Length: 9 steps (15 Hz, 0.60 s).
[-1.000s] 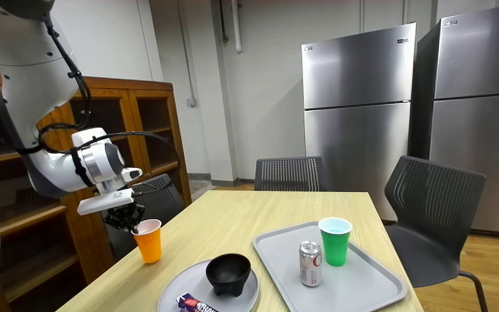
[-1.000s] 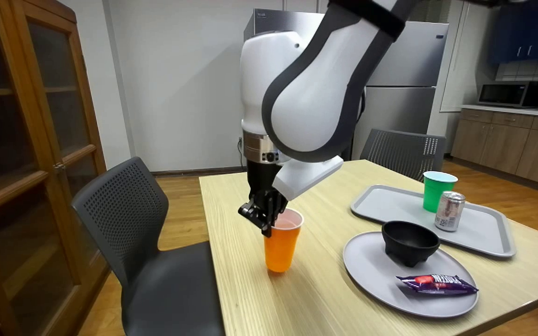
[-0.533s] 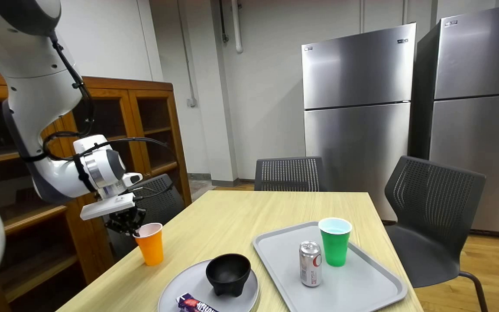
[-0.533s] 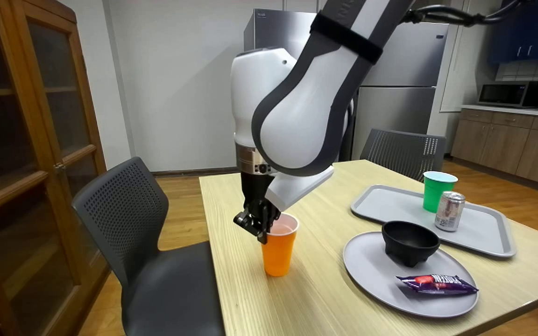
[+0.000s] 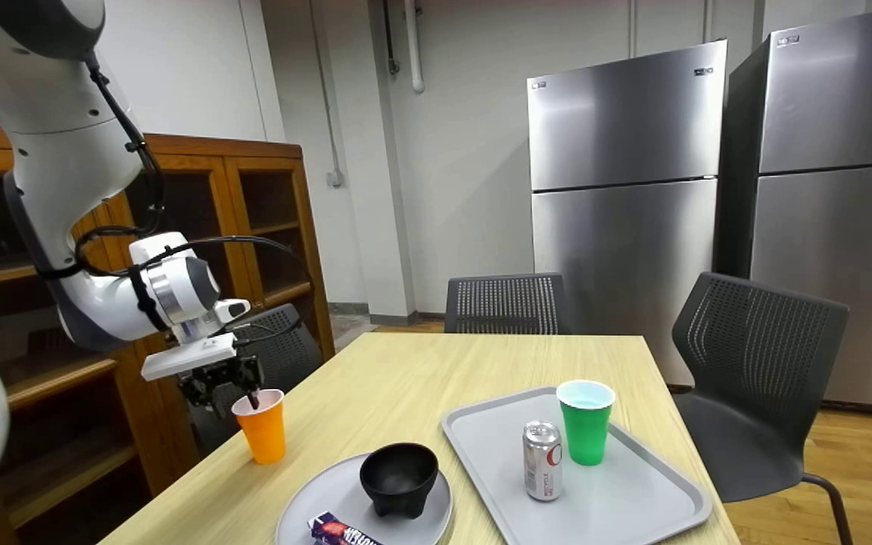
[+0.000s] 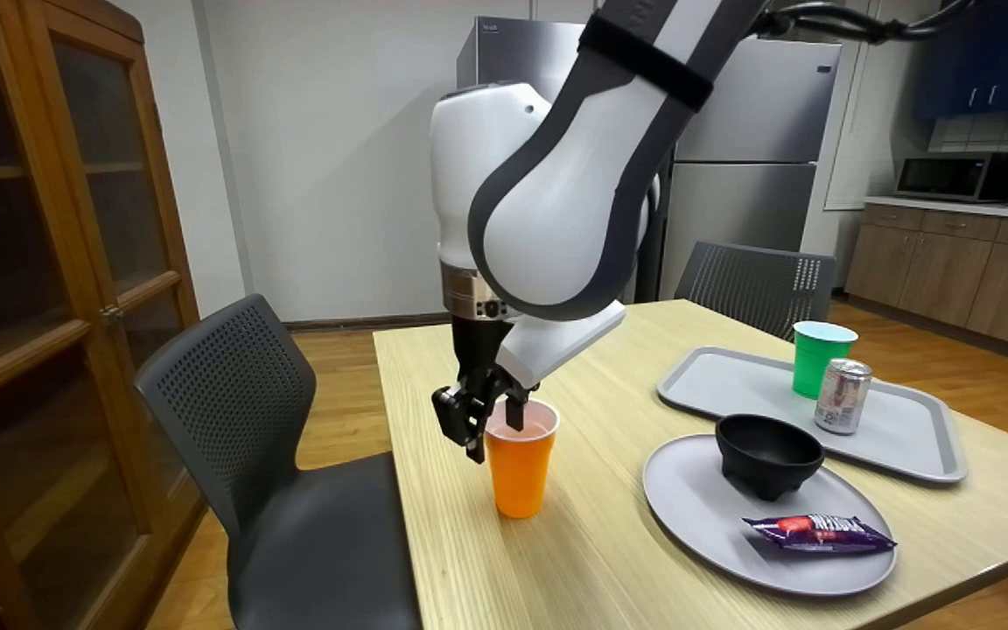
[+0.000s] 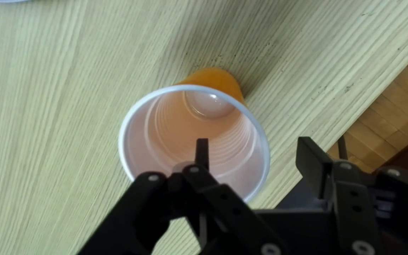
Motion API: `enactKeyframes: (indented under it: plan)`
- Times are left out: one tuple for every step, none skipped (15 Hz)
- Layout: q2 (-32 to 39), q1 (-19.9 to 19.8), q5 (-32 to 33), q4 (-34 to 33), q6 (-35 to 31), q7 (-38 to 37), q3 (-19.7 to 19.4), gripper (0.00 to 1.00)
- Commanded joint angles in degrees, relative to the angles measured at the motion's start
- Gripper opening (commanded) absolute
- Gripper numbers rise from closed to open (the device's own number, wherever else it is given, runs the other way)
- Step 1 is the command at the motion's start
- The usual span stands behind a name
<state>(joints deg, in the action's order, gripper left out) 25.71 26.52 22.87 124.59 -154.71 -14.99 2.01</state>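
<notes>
An orange cup with a white rim and inside stands upright on the table in both exterior views, close to the edge by a chair. My gripper is at the cup's rim with its jaws apart. In the wrist view the cup is seen from above, and no contents show in it. One of the black fingers reaches over the mouth of the cup, the other lies outside the rim, past its right side. The rim runs between them with a gap on both sides, so nothing is gripped.
A grey plate carries a black bowl and a purple wrapped bar. Beyond it, a grey tray bears a green cup and a silver can. Dark chairs surround the table.
Gripper and orange cup came down slightly together during the first half second. Since then the jaws have spread from the cup's wall, and the cup has stayed in place.
</notes>
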Motion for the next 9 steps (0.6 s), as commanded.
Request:
enactKeyframes:
  plan:
    - [-4.8,-0.3,-0.4,0.6,4.9,-0.1,0.6,0.98]
    - [-6.1,-0.5,-0.4,0.8,6.2,0.3,0.9,1.0]
    - [-7.7,-1.1,-0.8,1.0,7.6,0.9,1.5,1.0]
    - [-9.2,-1.3,-0.5,1.1,8.7,0.6,1.6,1.0]
    - [-10.4,-1.7,-0.5,1.1,10.3,0.3,1.8,1.0]
    - [-11.7,-2.1,-0.6,1.2,11.7,0.2,2.1,1.0]
    - [-12.7,-2.6,-0.7,1.1,13.2,0.4,2.4,1.0]
    - [-13.9,-3.2,-0.8,1.3,14.5,0.5,2.6,1.0]
    - [-15.1,-4.0,-1.2,1.5,15.8,0.8,3.0,1.0]
